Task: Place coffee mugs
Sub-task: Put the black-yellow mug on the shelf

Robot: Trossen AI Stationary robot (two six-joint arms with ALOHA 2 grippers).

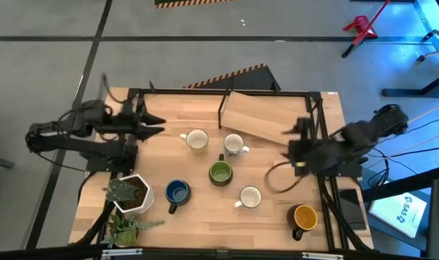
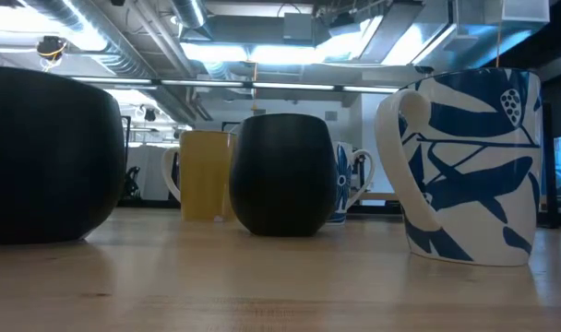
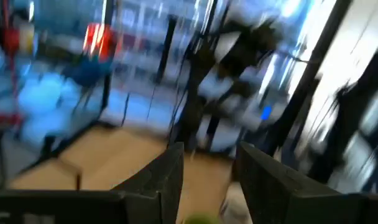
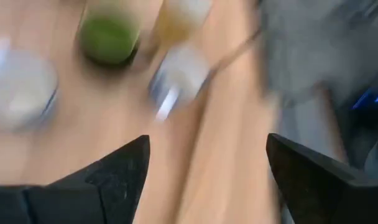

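Coffee mugs [image 1: 221,172] sit loosely grouped across the middle and near half of the wooden surface [image 1: 277,130], six in all, none held. We see a yellow mug with a white inside [image 1: 196,139] toward the far side, a patterned white mug [image 1: 234,144] just beside it, an olive green mug [image 1: 220,173] in the centre, a blue mug [image 1: 177,192] near the hexagonal plant pot [image 1: 133,193], another white mug [image 1: 250,196] toward the near edge, and a dark mug with a yellow-orange inside [image 1: 305,216] at the near right corner.

Our left gripper [image 1: 156,125] hovers over the far left part of the surface with its fingers parted and empty. Our right gripper [image 1: 295,148] hangs over the right side beside the tilted wooden board [image 1: 261,119], fingers [image 4: 124,165] spread wide, grasping nothing.

We judge both arms are free for the next pick. To do it well, we should descend squarely over a rim, fingers straddling one wall, and stay clear of neighbouring handles, since the two far mugs stand close together.

The high view alone gives the full layout and both arms. The low view shows no arm, only mug sides: a blue leaf pattern on the nearest white mug [image 2: 470,166]. The right wrist view confirms the wide spread of its fingers over green and white mugs; the left wrist view shows its fingers [image 3: 161,180] apart.
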